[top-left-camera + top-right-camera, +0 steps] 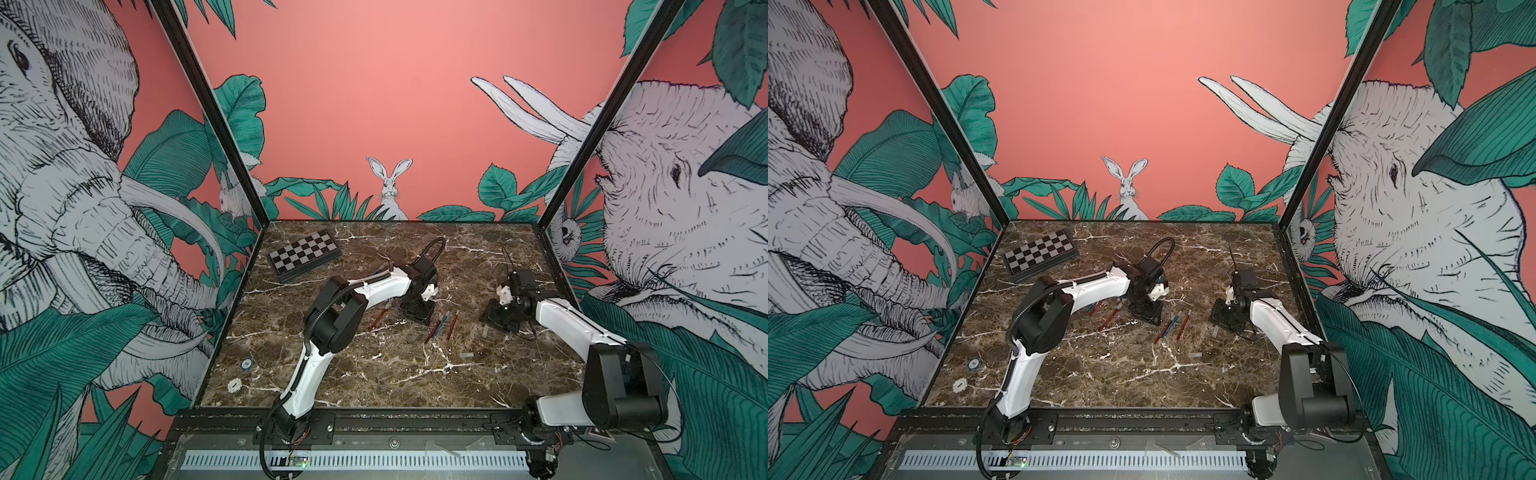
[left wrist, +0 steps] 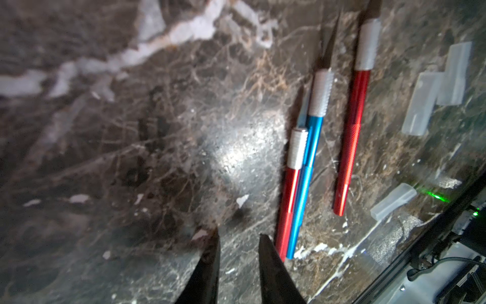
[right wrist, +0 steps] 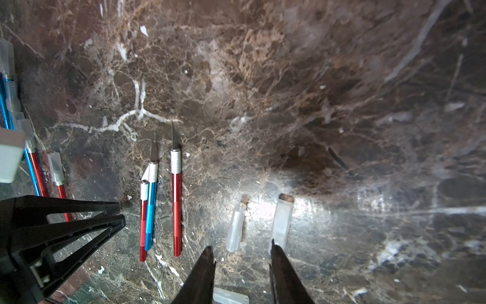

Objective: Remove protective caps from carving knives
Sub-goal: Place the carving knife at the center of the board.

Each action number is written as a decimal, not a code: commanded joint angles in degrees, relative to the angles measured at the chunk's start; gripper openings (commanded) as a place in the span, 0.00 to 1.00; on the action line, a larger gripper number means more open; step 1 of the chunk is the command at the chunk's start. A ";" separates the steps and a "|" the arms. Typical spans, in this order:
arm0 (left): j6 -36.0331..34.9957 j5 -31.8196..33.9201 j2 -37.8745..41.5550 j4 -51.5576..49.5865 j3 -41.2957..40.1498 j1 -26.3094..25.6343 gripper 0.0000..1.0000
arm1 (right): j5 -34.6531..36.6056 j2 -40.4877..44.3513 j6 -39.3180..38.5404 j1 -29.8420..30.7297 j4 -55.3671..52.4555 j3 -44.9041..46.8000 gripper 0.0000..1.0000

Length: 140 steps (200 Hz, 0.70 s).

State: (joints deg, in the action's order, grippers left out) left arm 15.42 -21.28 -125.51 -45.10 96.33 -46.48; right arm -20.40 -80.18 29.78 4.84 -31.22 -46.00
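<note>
Between knives: three carving knives (image 2: 305, 184) bared, protective caps (image 3: 282, 223) loose. Your left gripper (image 2: 239, 234), right gripper (image 3: 241, 246) — both parted, empty. Next, probably: fetch a capped knife (image 3: 58, 179).

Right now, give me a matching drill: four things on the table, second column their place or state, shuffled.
1. blue knife of the uncapped three
2. red knife lying apart from it
3. lone clear cap
4. checkered board

a. table's far left corner
b. empty, on no knife
c. touching a red knife along its side
d. bare blade, touching no other knife

Pairs: 1-c, 2-d, 3-b, 4-a
</note>
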 commanded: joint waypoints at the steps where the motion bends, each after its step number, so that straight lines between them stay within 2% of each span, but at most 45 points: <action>1: 0.78 0.79 1.45 -1.33 1.75 -0.35 0.29 | -0.25 0.55 -0.15 -0.12 0.62 0.55 0.35; 74: -0.38 3.32 6.50 -1.39 3.12 0.02 0.34 | -1.24 1.81 -0.77 -0.06 1.08 0.38 0.36; 119: -1.17 4.81 12.58 -0.56 -0.15 2.47 0.48 | -1.06 2.76 -0.21 1.14 1.42 0.38 0.42; 140: -1.92 6.23 16.48 -0.67 -2.91 4.23 0.56 | -0.76 2.79 -0.18 2.52 1.95 -0.18 0.50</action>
State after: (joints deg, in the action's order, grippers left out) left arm 14.63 -17.37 -115.15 -44.66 96.44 -44.38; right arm -21.47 -78.28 29.82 5.87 -30.28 -46.02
